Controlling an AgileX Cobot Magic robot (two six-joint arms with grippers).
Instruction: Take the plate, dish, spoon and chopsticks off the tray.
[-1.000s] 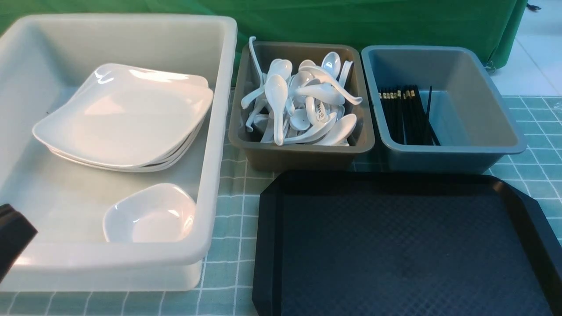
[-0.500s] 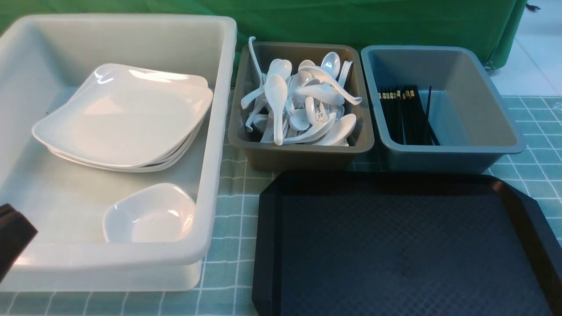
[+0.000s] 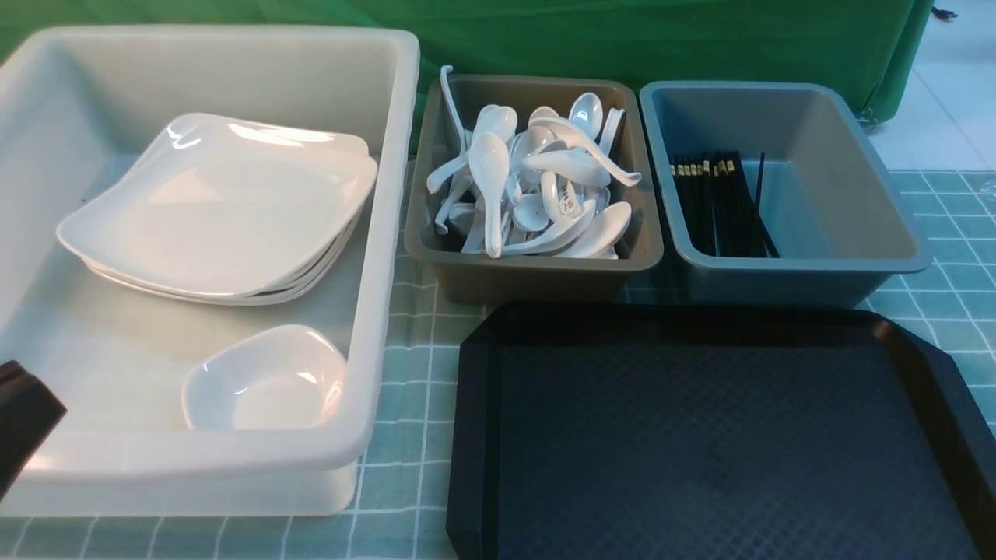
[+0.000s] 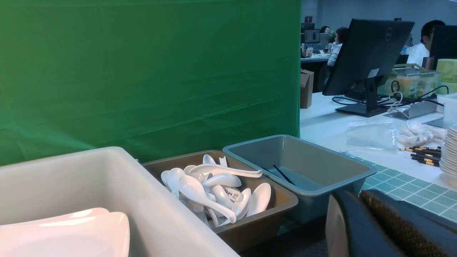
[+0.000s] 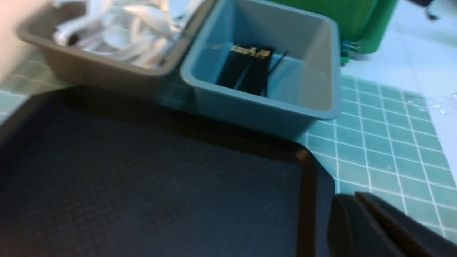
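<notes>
Writing: 1 spoon in the brown bin carries dark print, too small to read; the monitor back shows a round logo.
Tray: on the checked cloth, floor bare.
Plate: top of the stack in the white tub.
Dish: same tub, nearer corner.
Chopsticks: bundled in the grey-blue bin.
Left wrist view only: office desks, loose chopsticks, stacked plates beyond the green screen.
Left gripper: pads together, holding nothing.
Right gripper: pads together, above the tray's corner.
</notes>
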